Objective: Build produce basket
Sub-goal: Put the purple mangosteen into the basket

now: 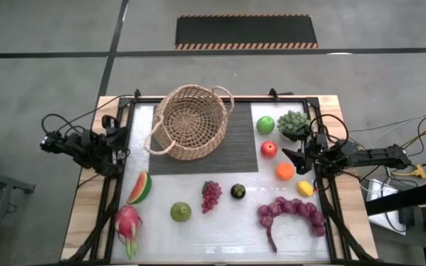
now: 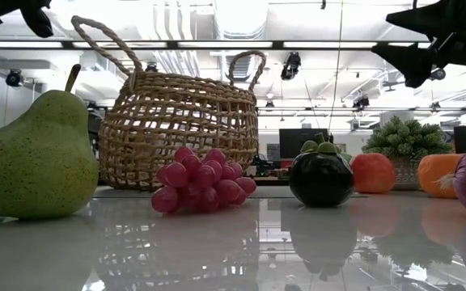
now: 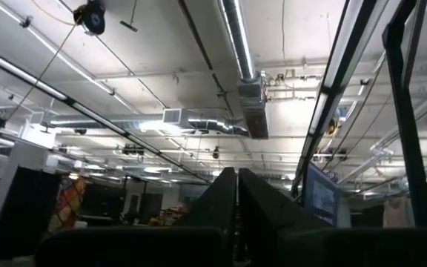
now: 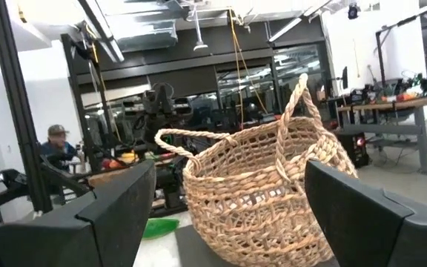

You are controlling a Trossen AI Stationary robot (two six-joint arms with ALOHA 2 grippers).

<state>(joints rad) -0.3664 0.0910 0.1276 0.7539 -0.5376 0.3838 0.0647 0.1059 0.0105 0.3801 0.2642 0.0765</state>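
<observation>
Upper centre of the high view: basket, empty, on a dark ribbed mat.
Right side, basket to table edge: green apple, red apple, orange, lemon; a leafy green clump beside the green apple.
Right gripper: fingers spread apart, holding nothing, above the table just right of the red apple and the orange.
Lower row: watermelon slice, dragon fruit, green pear, small grape bunch, dark round fruit, string of red onions.
Left gripper: at the table's left edge, fingers together, seemingly raised, since its wrist view shows only ceiling.
Right wrist view: a person at its left edge, far behind the basket.
</observation>
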